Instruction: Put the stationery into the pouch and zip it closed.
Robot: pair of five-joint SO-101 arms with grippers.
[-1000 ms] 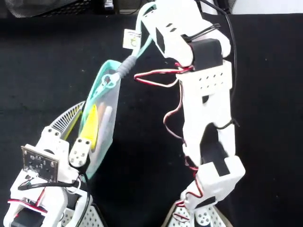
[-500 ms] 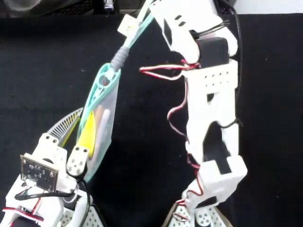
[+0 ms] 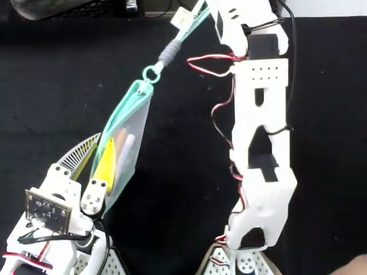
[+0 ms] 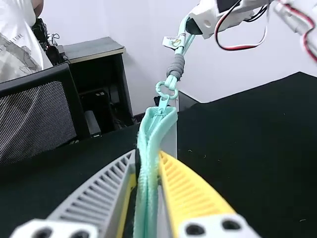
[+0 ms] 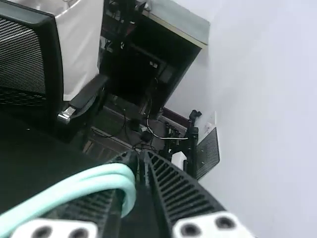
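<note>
Left tool (image 4: 147, 166) clamps pouch (image 3: 127, 129) end, lower left; right tool (image 5: 139, 161) pinches teal zipper cord (image 3: 192, 24), top centre; pouch stretched diagonally between.

Pouch (image 3: 123, 146) and pull cord (image 3: 168, 54) stretching diagonally, blocking left-centre; right arm (image 3: 261, 114) lying lengthwise; passage running between them over table (image 3: 183, 172).

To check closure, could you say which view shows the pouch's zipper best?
The left wrist view: it looks along the zipper to its ring pull. The high view shows it side-on; the right wrist view shows the strap.
</note>
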